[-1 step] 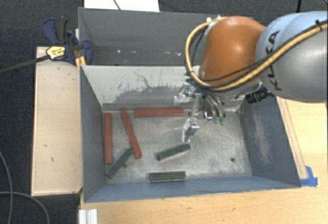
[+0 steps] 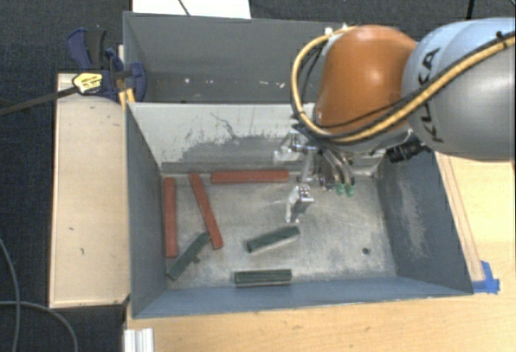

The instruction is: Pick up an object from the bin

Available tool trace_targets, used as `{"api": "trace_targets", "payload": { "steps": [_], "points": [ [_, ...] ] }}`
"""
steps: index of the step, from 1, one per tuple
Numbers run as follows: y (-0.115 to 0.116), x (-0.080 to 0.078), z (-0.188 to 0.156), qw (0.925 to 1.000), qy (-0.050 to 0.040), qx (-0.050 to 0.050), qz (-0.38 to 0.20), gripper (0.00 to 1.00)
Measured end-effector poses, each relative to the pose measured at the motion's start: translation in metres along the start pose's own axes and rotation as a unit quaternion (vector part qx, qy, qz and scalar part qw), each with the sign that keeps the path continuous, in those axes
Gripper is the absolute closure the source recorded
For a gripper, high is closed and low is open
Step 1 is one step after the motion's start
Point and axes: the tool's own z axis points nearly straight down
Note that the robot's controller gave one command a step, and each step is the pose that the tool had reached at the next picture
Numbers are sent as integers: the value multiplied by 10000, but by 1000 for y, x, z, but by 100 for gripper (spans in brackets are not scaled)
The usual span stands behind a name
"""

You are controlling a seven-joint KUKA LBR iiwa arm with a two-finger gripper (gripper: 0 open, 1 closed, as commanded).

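Camera view puts the gripper (image 2: 302,204) low inside the bin (image 2: 419,229) with nothing lifted, so I judge the whole pick is not yet done. How far the gripper is open I cannot tell. Just below and left of it lies a short dark green bar (image 2: 272,240), flat on the floor and slightly slanted. A red bar (image 2: 248,176) lies just up-left.

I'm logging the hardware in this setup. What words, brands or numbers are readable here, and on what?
"KUKA": dark lettering running down the grey arm, partly crossed by a cable.
The red sticks and green sticks in the bin show no readable marks.
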Motion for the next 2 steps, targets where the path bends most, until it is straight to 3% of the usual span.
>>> {"api": "trace_targets", "payload": {
  "steps": [1, 2],
  "points": [
    [-3, 8, 50, 9996, -33, 0, -290, 0],
    [-8, -5, 132, 9977, 2, -4, -681, 100]
  ]
}}
